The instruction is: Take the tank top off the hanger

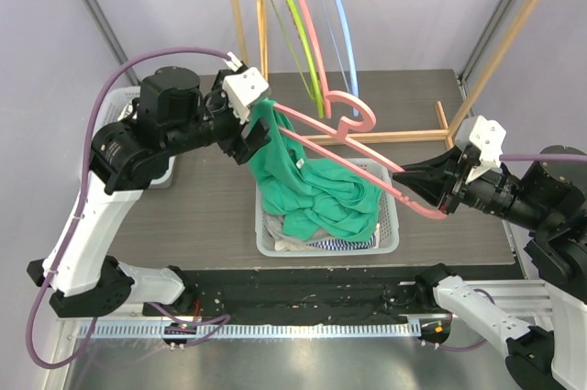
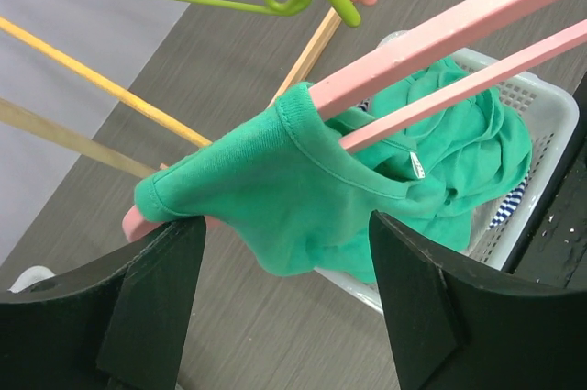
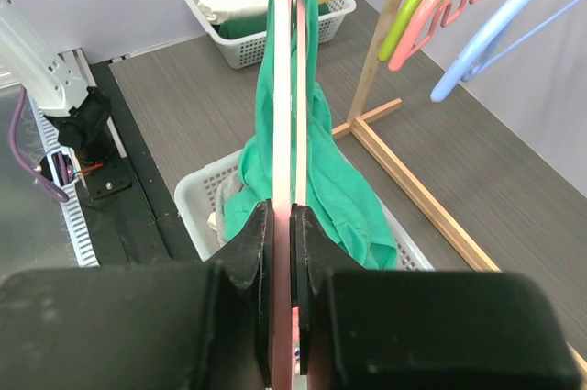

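Right gripper [image 3: 282, 225] clamps the pink hanger [image 2: 459, 37]; left gripper [image 2: 286, 252], wide open at its far tip, should pinch the tank top [image 2: 303, 179] and slide outward

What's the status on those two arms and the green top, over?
Right gripper shut on pink hanger. Left gripper open around tank top strap at hanger's other end. Top draped into basket, not free. Nothing blocking.

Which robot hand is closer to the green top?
Left. The left gripper is at the top, by its strap; the right gripper clamps the hanger farther off.
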Controlling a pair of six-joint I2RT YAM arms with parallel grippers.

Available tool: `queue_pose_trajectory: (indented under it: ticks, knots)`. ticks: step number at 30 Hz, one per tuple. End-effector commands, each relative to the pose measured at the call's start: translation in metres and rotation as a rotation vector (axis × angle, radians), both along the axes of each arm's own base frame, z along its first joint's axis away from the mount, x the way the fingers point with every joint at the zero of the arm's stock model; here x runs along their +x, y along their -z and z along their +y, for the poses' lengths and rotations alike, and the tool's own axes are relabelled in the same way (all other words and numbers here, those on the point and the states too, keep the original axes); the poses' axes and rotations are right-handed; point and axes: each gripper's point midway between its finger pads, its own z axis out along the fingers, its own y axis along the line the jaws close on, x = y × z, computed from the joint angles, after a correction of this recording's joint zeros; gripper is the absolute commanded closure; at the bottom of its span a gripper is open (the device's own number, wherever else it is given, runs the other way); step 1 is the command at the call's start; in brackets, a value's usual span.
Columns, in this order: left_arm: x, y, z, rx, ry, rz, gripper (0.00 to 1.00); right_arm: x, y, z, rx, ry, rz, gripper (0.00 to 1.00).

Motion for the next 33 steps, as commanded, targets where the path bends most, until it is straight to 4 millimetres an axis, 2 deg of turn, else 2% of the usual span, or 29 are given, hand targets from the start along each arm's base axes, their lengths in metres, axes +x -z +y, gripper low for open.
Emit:
queue_pose_trajectory:
  ticks: [1,4,5,7,8,10,11,13,22,23,26,29,33]
  knots:
    - [0.003,-0.03,-0.005,-0.094,-0.005,-0.05,0.27,-0.007,-0.022,0.005,0.062,-0.044,-0.082,0.99]
    - [0.004,-0.033,-0.008,-0.097,0.002,-0.056,0.41,-0.008,-0.021,0.006,0.067,-0.053,-0.073,0.99]
    - [0.006,-0.033,-0.009,-0.096,0.0,-0.056,0.51,-0.009,-0.02,0.006,0.068,-0.053,-0.069,0.99]
    - [0.006,-0.037,-0.01,-0.102,0.001,-0.062,0.6,-0.011,-0.018,0.006,0.07,-0.056,-0.067,0.99]
    - [0.007,-0.038,-0.01,-0.105,0.001,-0.063,0.71,-0.01,-0.017,0.006,0.068,-0.054,-0.063,0.99]
    - [0.007,-0.042,-0.01,-0.11,0.001,-0.071,0.83,-0.01,-0.015,0.005,0.069,-0.046,-0.059,0.99]
    - [0.006,-0.042,-0.009,-0.111,-0.001,-0.07,0.94,-0.012,-0.015,0.004,0.069,-0.046,-0.062,0.99]
    - [0.005,-0.044,-0.009,-0.112,0.005,-0.073,1.0,-0.011,-0.014,0.003,0.068,-0.035,-0.061,0.99]
    - [-0.004,-0.05,0.0,-0.145,0.011,-0.06,1.0,-0.007,-0.004,-0.004,0.043,0.013,-0.04,0.99]
    - [-0.006,-0.049,-0.001,-0.151,0.018,-0.046,0.94,-0.007,-0.004,-0.005,0.042,0.016,-0.041,0.99]
    - [-0.006,-0.039,-0.001,-0.175,0.006,0.004,0.54,-0.005,-0.006,-0.003,0.041,0.01,-0.041,0.99]
    - [-0.008,-0.032,-0.006,-0.194,0.017,0.052,0.49,-0.004,-0.007,0.0,0.044,-0.002,-0.036,0.99]
    - [-0.009,-0.028,-0.015,-0.211,0.041,0.091,0.48,-0.005,-0.007,0.001,0.051,-0.008,-0.035,0.99]
